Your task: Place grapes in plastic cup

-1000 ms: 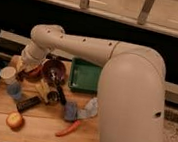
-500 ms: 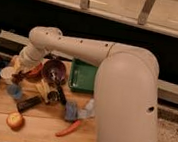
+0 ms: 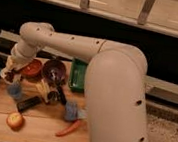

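Nearest you, the apple (image 3: 15, 120) lies at the table's (image 3: 41, 133) 7 o'clock and the carrot (image 3: 69, 128) at 5. Further back, the blue cup (image 3: 14, 91) stands at 9 o'clock. Your gripper (image 3: 10, 74) hangs just above it, with the dark grapes (image 3: 12, 77) at its tip. You cannot tell how wide it stands. Beyond sit the red bowl (image 3: 32, 69), dark bowl (image 3: 54, 70) and green tray (image 3: 75, 76).

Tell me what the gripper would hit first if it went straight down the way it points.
Likely the blue cup, just below the gripper over the wooden table's left side. Depth is unclear, so it might miss it.
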You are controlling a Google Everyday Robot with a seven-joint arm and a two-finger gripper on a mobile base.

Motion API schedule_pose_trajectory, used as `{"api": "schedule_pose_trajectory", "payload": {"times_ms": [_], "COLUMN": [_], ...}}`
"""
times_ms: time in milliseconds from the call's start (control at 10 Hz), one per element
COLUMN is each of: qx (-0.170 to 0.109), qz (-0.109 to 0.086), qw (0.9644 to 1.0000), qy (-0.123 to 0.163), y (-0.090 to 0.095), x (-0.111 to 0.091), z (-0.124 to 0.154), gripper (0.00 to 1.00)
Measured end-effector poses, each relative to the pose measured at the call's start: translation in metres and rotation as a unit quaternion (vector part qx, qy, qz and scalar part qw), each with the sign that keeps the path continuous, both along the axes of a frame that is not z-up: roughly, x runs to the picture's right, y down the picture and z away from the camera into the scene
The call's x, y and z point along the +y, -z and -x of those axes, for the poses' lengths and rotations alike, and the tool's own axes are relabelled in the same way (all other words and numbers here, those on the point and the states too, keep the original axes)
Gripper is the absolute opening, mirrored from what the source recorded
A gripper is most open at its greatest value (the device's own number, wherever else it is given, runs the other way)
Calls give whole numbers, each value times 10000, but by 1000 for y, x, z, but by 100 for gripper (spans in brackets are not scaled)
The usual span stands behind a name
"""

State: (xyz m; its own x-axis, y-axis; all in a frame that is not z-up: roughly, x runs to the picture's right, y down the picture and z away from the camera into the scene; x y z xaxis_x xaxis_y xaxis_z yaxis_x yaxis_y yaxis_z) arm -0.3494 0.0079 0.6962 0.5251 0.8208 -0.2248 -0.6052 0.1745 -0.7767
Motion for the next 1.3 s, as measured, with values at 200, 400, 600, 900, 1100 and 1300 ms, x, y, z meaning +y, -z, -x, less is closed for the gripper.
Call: {"api": "schedule_pose_trajectory", "payload": {"times_ms": [200, 400, 600, 900, 1100, 1300], "qx": [-188, -405, -472, -383, -305, -252], "qz": [7, 222, 481, 944, 1158, 1302], "qw": [9998, 9988, 9975, 9947, 9928, 9912], "qy": [118, 184, 218, 130, 58, 16], "y": [0, -9, -20, -30, -37, -45], "x": [3, 18, 37, 60, 71, 77], "z": [14, 24, 23, 8, -1, -5], "gripper": [0, 0, 0, 0, 0, 0]}}
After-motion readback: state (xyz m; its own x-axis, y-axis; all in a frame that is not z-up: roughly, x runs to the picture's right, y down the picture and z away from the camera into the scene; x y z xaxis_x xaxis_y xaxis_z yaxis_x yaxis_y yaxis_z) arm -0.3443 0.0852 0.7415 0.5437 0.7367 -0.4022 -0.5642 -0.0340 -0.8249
